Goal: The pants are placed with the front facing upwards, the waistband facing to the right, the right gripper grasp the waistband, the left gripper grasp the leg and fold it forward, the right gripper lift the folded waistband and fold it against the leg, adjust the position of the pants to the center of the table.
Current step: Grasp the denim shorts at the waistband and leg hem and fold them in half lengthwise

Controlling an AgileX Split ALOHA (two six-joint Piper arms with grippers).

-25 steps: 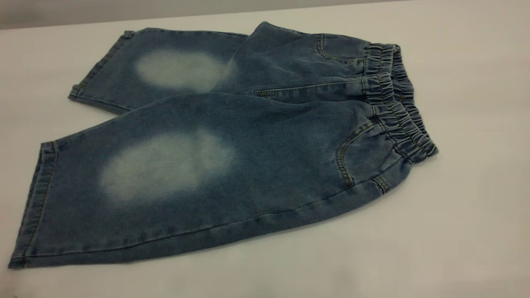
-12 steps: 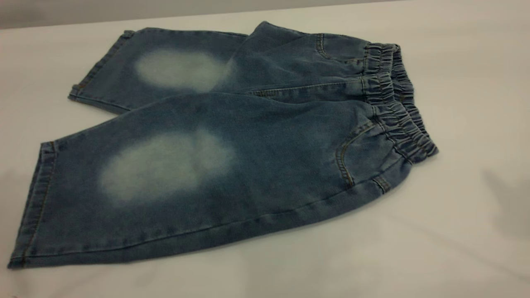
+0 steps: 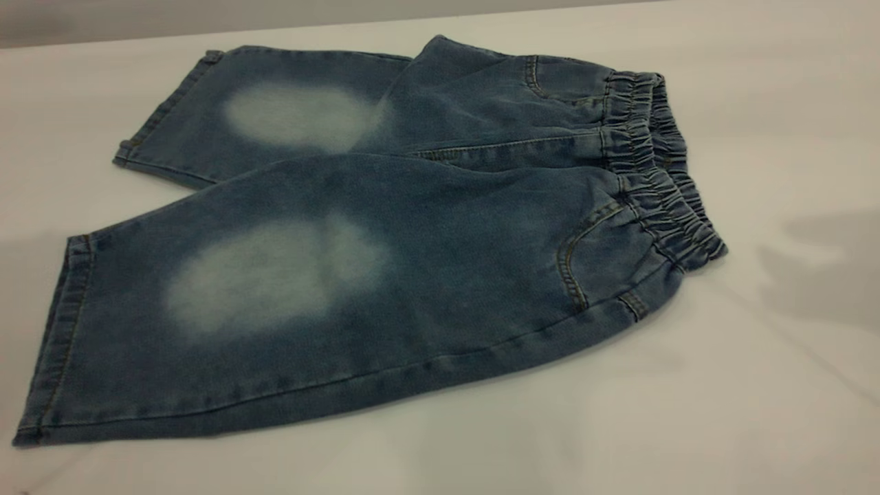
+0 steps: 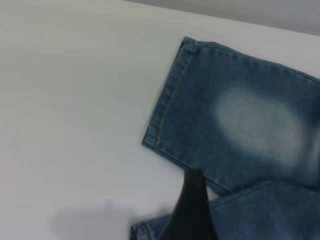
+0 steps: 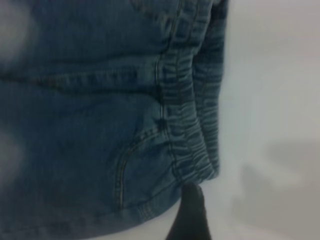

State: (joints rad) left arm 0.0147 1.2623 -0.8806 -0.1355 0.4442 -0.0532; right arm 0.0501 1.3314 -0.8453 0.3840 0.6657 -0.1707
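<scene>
Table [image 3: 777,426], big, white and flat, takes up most of the outside view. Two soft grey shadows lie on it, one at the right side [image 3: 818,268] and one by the left edge.

Pants [image 3: 412,254] come next. They lie flat on the table, front side up, not folded. They are short, wide, blue denim. The near leg [image 3: 227,330] spreads toward the left & front; the far leg [image 3: 275,110] points left at the back. Each leg has a pale faded oval [image 3: 275,275] on it. Tan stitching runs along the hems and round the pocket [image 3: 584,261].

Waistband [image 3: 660,172] is at the right end of the pants, all bunched in little pleats. It rests on the table; nothing touches it.

Left hand [image 4: 192,212]: only a dark tip shows, in the left wrist view. It is up over the gap between the two leg ends, near the corner of the far leg's hem [image 4: 167,95]. Can't tell if its fingers are apart or together.

Right hand [image 5: 190,215]: again just one dark tip, in the right wrist view. It sits just beside the waistband's corner, prob. above the table and not touching cloth. Can't tell open or closed here either.
</scene>
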